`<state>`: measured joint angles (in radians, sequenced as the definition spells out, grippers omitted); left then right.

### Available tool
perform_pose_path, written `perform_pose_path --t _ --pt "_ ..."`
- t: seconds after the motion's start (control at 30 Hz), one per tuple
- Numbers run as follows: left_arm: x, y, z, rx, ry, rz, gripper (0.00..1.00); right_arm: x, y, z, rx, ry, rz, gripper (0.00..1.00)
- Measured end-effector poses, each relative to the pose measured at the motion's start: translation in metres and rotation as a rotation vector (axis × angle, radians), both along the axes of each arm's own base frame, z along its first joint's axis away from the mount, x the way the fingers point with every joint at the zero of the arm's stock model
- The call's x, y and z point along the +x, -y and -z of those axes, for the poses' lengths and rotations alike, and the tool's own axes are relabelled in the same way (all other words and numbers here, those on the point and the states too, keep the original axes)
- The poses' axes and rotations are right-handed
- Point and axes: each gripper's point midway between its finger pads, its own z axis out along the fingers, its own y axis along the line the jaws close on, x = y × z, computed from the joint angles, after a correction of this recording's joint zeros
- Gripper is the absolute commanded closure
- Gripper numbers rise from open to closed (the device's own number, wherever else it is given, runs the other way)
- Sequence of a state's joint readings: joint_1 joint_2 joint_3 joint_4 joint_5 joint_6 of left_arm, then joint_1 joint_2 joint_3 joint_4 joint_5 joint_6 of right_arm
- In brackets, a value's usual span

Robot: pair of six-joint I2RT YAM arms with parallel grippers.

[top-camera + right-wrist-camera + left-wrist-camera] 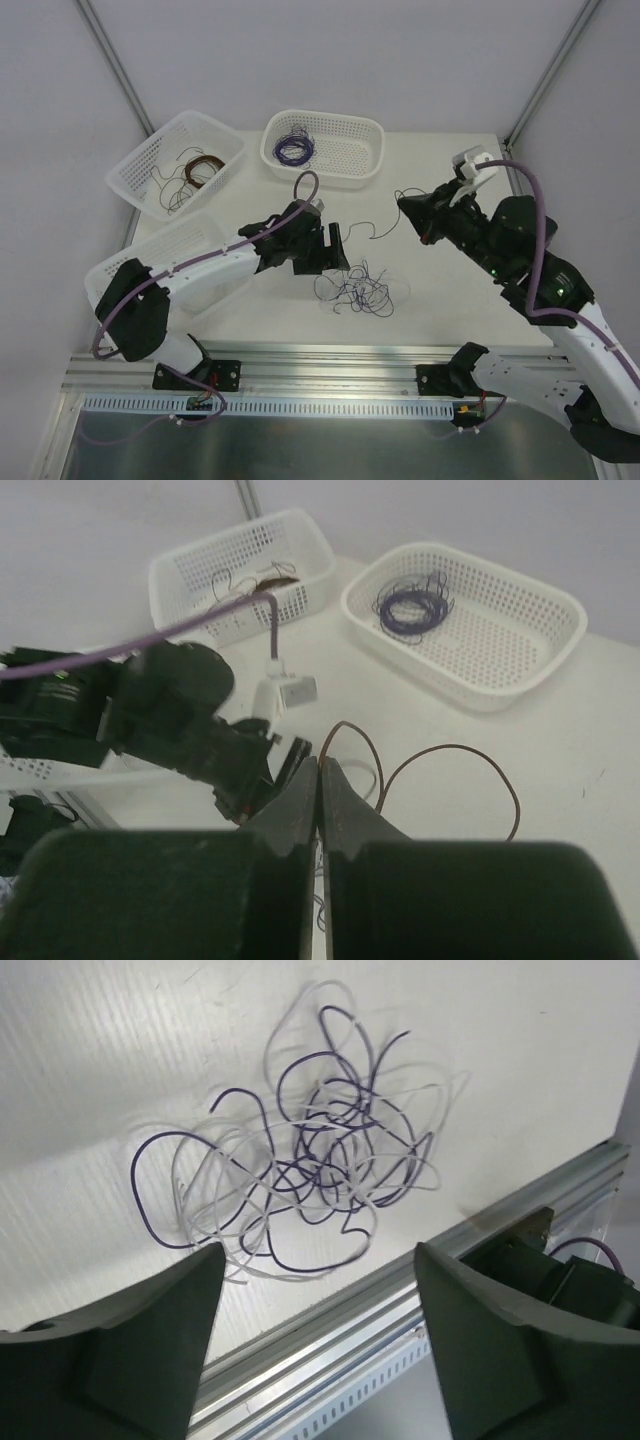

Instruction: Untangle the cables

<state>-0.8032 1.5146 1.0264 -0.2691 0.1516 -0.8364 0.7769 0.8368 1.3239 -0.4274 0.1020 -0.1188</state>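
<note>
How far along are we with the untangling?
Done: a purple coil sits in the centre basket, a brown coil in the left basket. In hand: the right gripper pinches a loose brown cable. Remaining: the purple-and-whitish tangle below the open left gripper.

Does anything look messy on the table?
Yes: the purple and whitish cables lie in a scribbly knot near the front edge of the table, while the purple coil sits neat in its basket.
</note>
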Motion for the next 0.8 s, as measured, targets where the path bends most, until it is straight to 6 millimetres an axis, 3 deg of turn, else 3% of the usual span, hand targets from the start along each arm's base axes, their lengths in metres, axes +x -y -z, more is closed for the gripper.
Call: perform_pose_path --t 0.1,0.2,0.53,0.8 --pt "0.003 0.000 -0.030 -0.047 0.082 0.023 0.12 0.006 -0.008 0.026 -0.042 -0.069 -0.003 0.99" --pt "0.002 -0.003 -0.054 -0.078 0.159 0.053 0.07 0.008 -0.013 0.038 -0.054 -0.109 -0.010 0.99" --pt "0.001 -0.012 -0.115 -0.113 0.436 0.209 0.05 0.006 -0.038 0.062 -0.040 -0.227 -0.085 0.99" --pt "-0.012 -0.002 -0.166 -0.250 0.715 0.350 0.04 0.002 -0.054 0.079 -0.005 -0.317 -0.135 0.99"
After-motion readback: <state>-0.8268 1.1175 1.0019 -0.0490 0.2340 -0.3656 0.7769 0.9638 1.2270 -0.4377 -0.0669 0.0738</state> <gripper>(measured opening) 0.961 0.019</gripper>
